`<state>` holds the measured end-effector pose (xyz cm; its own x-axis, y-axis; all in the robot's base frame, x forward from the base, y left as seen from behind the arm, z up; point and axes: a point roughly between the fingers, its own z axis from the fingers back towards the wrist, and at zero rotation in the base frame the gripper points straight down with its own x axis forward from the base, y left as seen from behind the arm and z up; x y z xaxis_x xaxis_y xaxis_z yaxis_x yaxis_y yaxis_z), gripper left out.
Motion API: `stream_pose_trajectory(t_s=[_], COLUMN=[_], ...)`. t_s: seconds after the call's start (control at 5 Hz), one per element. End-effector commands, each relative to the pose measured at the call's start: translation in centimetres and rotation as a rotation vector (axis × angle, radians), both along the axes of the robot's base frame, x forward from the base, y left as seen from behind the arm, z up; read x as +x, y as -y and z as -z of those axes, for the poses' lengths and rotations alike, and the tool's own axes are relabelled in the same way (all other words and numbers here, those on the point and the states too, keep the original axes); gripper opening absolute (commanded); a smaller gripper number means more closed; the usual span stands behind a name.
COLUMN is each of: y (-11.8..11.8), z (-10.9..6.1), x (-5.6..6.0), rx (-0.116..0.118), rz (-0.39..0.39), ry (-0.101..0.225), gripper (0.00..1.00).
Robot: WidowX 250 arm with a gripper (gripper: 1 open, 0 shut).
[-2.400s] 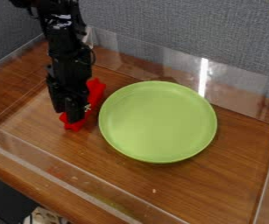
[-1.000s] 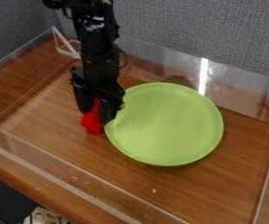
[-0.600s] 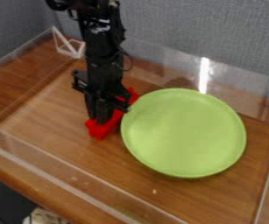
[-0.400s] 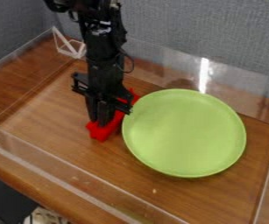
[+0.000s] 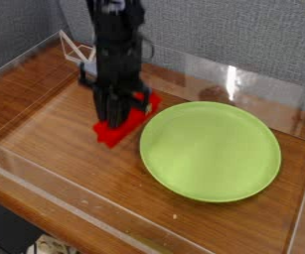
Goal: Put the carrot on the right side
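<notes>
I'm working the arm from back here, and I'm taking the green plate (image 5: 211, 151) as my landmark. The gripper (image 5: 120, 111) is rising beside the plate's left edge, as the camera looks at it, and its jaws are pinching the carrot (image 5: 124, 121). The red bar is sitting between the dark fingers, leaning at a slant just off the plate's upper left edge; whether it is brushing the rim I can't tell from this angle. The arm and the piece are showing a little blurred, so I'm reading them as moving, and I'm guessing that the carrot is beginning to lift off the wooden surface (image 5: 62, 149), though I'm not seeing a sure gap beneath it.

As for progress, I'm judging the grasp to be done and the carry to be just starting. The carrot is still lacking its place: it is lying left of the plate, and the task is asking for the right side. What's remaining is raising it, taking it past or over the plate, lowering it beyond the plate's right edge and letting go.
</notes>
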<state>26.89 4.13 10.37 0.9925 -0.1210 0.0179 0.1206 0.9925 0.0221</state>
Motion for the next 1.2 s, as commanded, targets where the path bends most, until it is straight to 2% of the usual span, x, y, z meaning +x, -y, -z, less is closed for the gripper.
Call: stream_pose_trajectory(t_s=[0.0, 0.2, 0.4, 0.8, 1.0], y=[1.6, 4.3, 6.9, 9.7, 9.0], z=[-1.9, -1.2, -1.1, 1.1, 2.2], x=[0.2, 0.0, 1.5, 4.3, 3.3], rx=[0.002, -0.012, -0.028, -0.072, -0.084], rz=[0.067, 0.151, 0.220, 0.336, 0.363], ry=[0.068, 0.072, 0.075, 0.069, 0.054], gripper=[0.00, 0.00, 0.00, 0.00, 0.00])
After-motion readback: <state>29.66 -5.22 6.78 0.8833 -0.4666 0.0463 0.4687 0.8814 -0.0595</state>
